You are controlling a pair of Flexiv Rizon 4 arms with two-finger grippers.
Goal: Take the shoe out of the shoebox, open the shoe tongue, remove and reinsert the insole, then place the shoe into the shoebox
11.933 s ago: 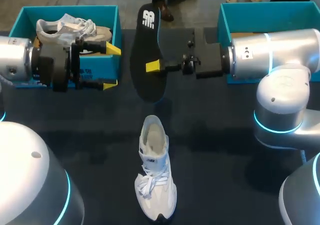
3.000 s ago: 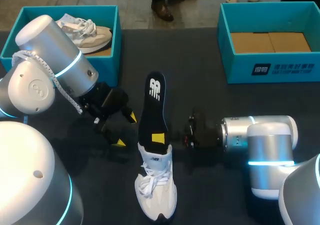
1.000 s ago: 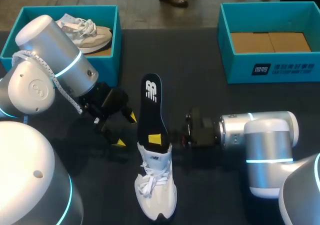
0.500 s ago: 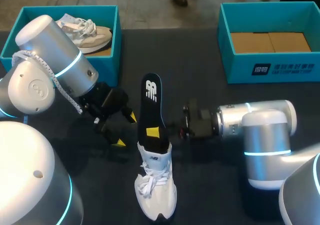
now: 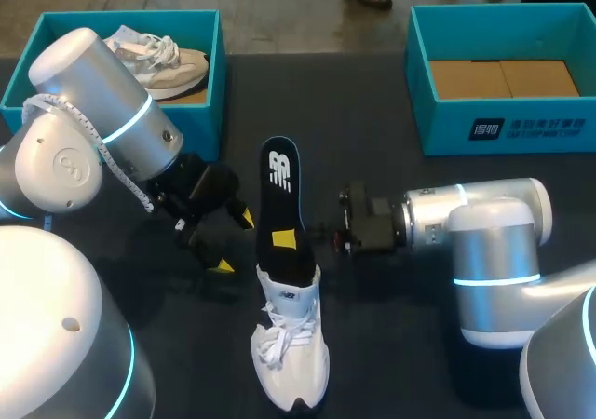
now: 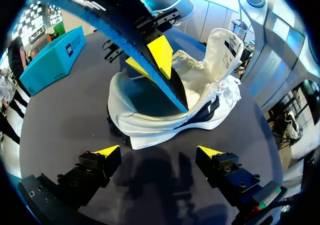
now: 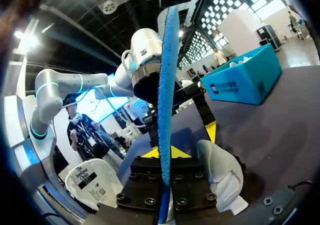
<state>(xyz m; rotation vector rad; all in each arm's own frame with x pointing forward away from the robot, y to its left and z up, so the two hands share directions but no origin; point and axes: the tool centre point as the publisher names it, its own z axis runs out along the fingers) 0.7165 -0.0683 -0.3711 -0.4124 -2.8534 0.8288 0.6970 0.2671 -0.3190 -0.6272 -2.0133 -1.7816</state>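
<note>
Standing on the table, toe toward the robot: white shoe (image 5: 289,344), tongue upright. Pinched edge-on in the right gripper (image 5: 291,240), yellow tips pressed on both faces: dark insole (image 5: 282,195), lower end dipped into the shoe's heel opening, the rest slanting up and away past the heel. Just left of the shoe's heel: left gripper (image 5: 233,242), jaws wide apart, empty, shoe ahead of them and clear of both tips.

The dark table (image 5: 382,354) bears a white shoe (image 5: 289,344) near its middle, toe toward the robot. At its far edge, apparently resting on it, stand the left shoebox (image 5: 209,112) and the right shoebox (image 5: 503,126), well apart.
</note>
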